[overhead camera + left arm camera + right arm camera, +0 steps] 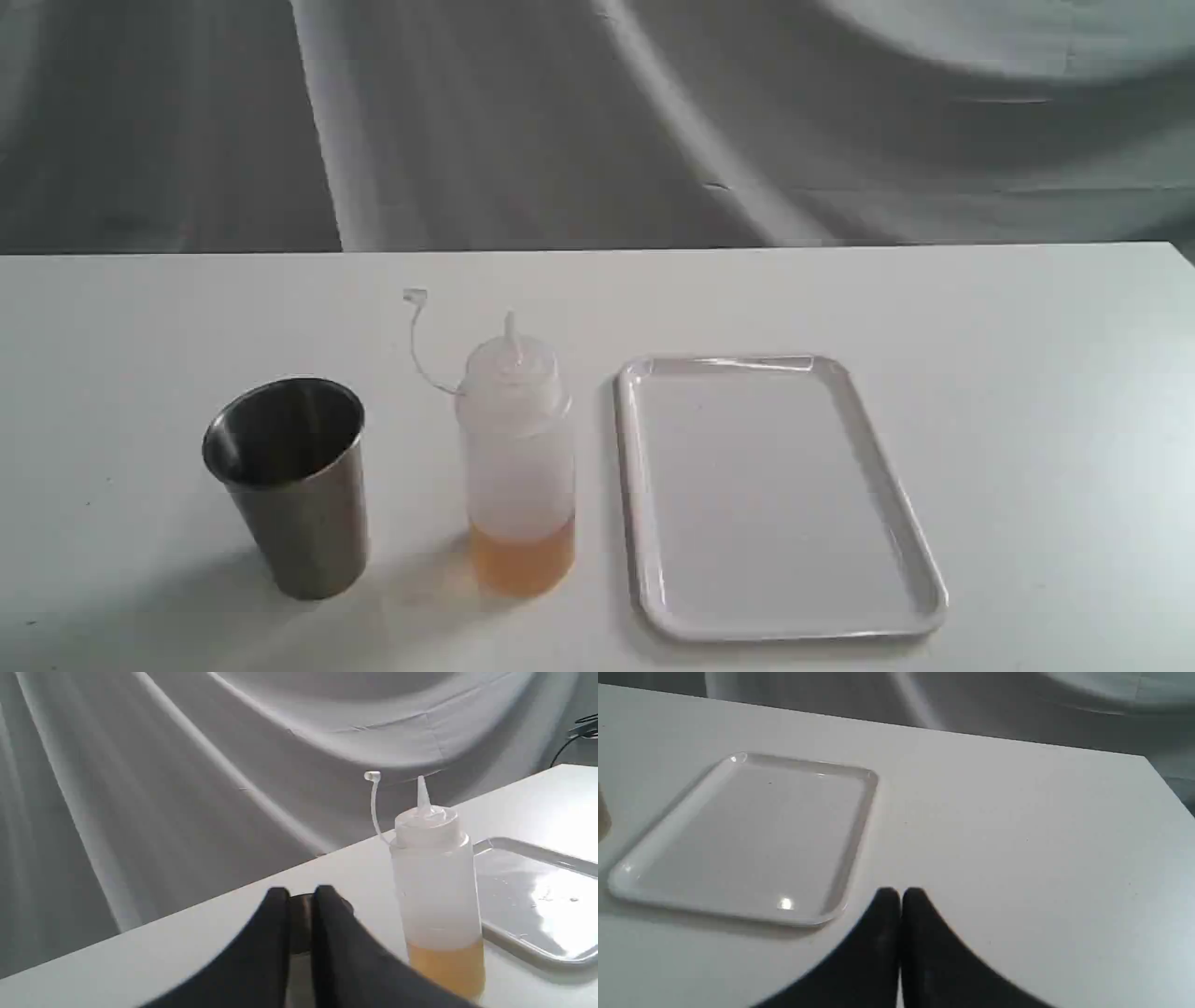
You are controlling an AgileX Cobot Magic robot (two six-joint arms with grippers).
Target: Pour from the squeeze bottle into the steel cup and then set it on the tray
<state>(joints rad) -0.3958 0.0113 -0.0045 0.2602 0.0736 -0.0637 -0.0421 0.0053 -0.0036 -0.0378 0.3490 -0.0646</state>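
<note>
The translucent whitish plastic squeeze bottle (518,448) is standing upright on the white worktop (1027,373), between the other two things and touching neither; a shallow layer of amber liquid (521,565) is lying at its bottom. Its cone nozzle is uncovered; the tiny cap (415,297) is hanging up and to the left on its thin tether. The brushed grey steel cup (289,485), narrower at the base, is standing upright to the left of the bottle, near it but apart. The flat white rectangular tray (775,495) with rounded corners and a low rim is lying just to the right of the bottle, its long sides running from near to far. Grey draped cloth (560,121) is hanging behind the far edge of the worktop.

The left hand (301,893) is hovering at the near side of the cup, gripping nothing; its black fingers (275,905) are standing almost together, with only a narrow slit between them. The right hand (901,893) is closed and empty, hovering over bare worktop to the right of the tray.
</note>
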